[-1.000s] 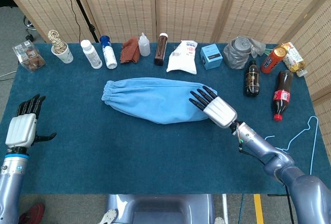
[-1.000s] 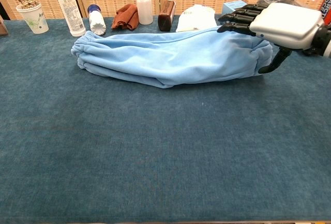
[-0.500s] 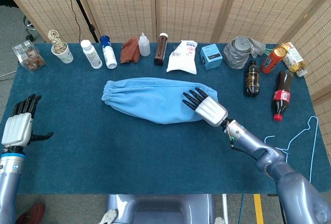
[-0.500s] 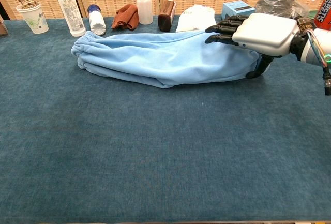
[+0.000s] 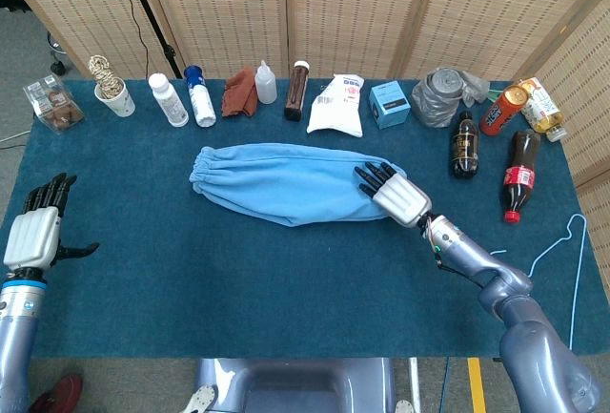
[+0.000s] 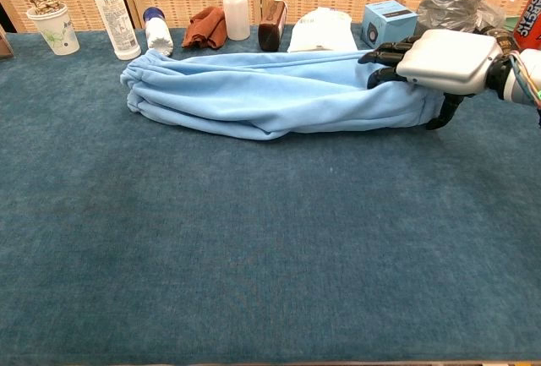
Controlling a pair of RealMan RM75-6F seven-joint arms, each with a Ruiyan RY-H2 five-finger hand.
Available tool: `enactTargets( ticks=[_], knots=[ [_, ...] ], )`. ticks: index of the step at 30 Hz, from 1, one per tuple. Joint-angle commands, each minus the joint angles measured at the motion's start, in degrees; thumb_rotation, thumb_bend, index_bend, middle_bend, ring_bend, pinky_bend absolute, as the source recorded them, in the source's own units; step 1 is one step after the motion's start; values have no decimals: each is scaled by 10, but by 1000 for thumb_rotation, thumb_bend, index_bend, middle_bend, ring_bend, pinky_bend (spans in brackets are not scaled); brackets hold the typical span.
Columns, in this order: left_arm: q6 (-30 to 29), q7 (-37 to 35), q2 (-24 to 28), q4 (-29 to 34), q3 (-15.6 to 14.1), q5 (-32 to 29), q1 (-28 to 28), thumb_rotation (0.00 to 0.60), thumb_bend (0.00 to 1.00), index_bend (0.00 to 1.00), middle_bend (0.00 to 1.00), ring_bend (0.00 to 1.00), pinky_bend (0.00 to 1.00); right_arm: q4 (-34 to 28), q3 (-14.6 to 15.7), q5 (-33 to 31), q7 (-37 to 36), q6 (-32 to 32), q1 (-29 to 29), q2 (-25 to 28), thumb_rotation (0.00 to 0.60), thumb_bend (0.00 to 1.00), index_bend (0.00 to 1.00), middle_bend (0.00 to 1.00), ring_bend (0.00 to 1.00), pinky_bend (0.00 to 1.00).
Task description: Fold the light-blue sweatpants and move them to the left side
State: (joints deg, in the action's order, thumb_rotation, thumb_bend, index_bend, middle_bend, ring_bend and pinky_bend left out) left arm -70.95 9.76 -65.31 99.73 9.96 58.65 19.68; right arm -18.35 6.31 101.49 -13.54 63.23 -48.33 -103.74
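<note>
Since the earlier frame, the right hand (image 5: 396, 196) had shifted rightward, its fingers curled over the right end of the light-blue sweatpants (image 5: 281, 184), gripping the cloth at table centre. Left hand (image 5: 36, 234) stayed spread, holding nothing; no label was legible.

Open blue table (image 5: 238, 270) lies before the sweatpants (image 5: 276, 184); bottles (image 5: 176, 98) crowd the far edge.
</note>
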Motion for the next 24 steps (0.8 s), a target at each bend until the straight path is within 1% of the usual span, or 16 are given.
enactTargets(
  ticks=[1, 3, 5, 7, 8, 11, 17, 24],
  knots=[
    [0, 0, 0, 0, 0, 0, 0, 600, 0, 0, 0, 0, 0, 15, 6, 1, -14, 4, 4, -7, 600, 346, 305, 140, 75, 277],
    [1, 1, -1, 0, 0, -1, 0, 600, 0, 0, 0, 0, 0, 21, 7, 0, -23, 5, 6, -11, 600, 458, 365, 202, 145, 323],
    [2, 2, -1, 0, 0, -2, 0, 600, 0, 0, 0, 0, 0, 29, 8, 0, -29, 11, 9, -15, 600, 625, 455, 289, 237, 398],
    [2, 1, -1, 0, 1, -2, 0, 600, 0, 0, 0, 0, 0, 35, 7, -2, -34, 22, 13, -20, 600, 746, 523, 351, 301, 459],
    [2, 1, -1, 0, 1, -2, 0, 600, 0, 0, 0, 0, 0, 38, 6, -3, -38, 29, 15, -22, 600, 789, 548, 373, 325, 483],
    [4, 0, -1, 1, 0, 0, -1, 600, 0, 0, 0, 0, 0, 48, 5, -5, -51, 45, 22, -28, 600, 827, 567, 391, 348, 507],
    [5, -1, -1, 1, 0, 1, -1, 600, 0, 0, 0, 0, 0, 65, 12, -3, -76, 73, 36, -28, 600, 836, 569, 391, 349, 509],
    [7, -4, 0, 2, -2, 5, -2, 600, 0, 0, 0, 0, 0, 81, 28, 10, -90, 133, 64, 2, 600, 838, 570, 392, 348, 509]
  ],
)
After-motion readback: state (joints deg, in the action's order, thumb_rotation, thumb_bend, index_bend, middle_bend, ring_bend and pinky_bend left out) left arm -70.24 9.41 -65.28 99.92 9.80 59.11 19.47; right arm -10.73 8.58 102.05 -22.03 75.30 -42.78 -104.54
